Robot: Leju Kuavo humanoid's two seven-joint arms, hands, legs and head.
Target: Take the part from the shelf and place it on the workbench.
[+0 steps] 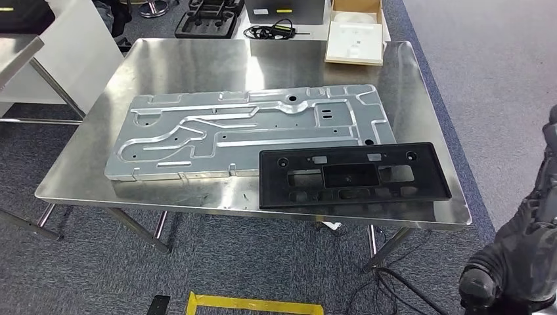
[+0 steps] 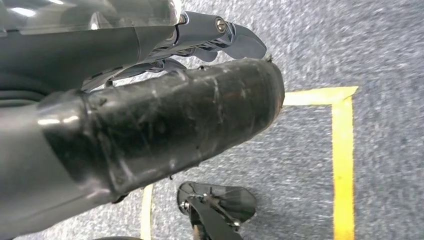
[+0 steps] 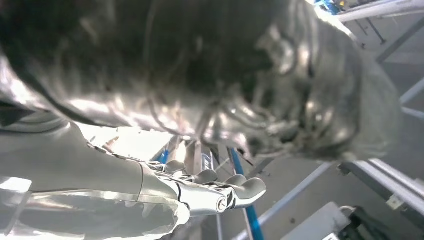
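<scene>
A black plastic part [image 1: 352, 174] with several cut-outs lies flat on the steel workbench [image 1: 197, 62], near its front right corner. It overlaps the lower right corner of a large silver stamped metal panel [image 1: 249, 128]. My right arm [image 1: 519, 262], in a dark cover, is raised beside the bench's front right, apart from the part. My right hand [image 3: 165, 185] has its fingers [image 3: 235, 190] stretched out and holds nothing. My left hand [image 2: 150, 110] hangs over grey carpet with its thumb [image 2: 200, 115] and fingers [image 2: 225, 35] extended, also holding nothing.
Behind the bench lie a cardboard box with a white slab [image 1: 355, 36], a black foam tray [image 1: 207, 20] and a coiled cable [image 1: 276, 29]. A second steel table [image 1: 16, 49] stands at the left. Yellow floor tape [image 1: 253, 304] marks the carpet in front.
</scene>
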